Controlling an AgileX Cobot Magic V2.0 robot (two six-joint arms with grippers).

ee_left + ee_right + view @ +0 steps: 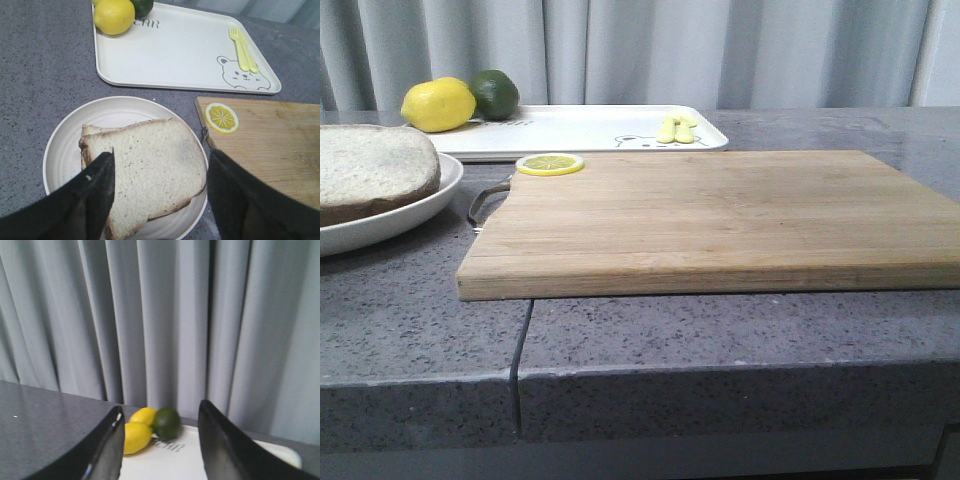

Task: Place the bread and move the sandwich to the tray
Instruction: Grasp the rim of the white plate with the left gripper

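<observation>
The bread (150, 170) is seen lying on a round white plate (65, 145) in the lower middle of the left wrist view, stacked on another slice whose edge shows at its upper left; no egg is visible. In the front view the bread (370, 170) and plate (410, 215) are found at the left edge of the frame, on the grey counter (720, 330). The left gripper (160, 195) is held above the plate, jaws part open on either side of the slice, nothing gripped; contact cannot be told. The tray (175, 55) is placed in the upper part of that view, apart from the plate, with a bear drawing (242, 77) at one corner. A lemon (114, 16) and a lime (142, 6) are set at its far corner, a yellow fork (242, 47) near the bear. A wooden cutting board (710, 220) fills mid frame in the front view, with a lemon slice (550, 163) on its upper left corner. The right gripper (160, 445) is seen raised, jaws part open and empty, with the curtain (160, 315) behind.
</observation>
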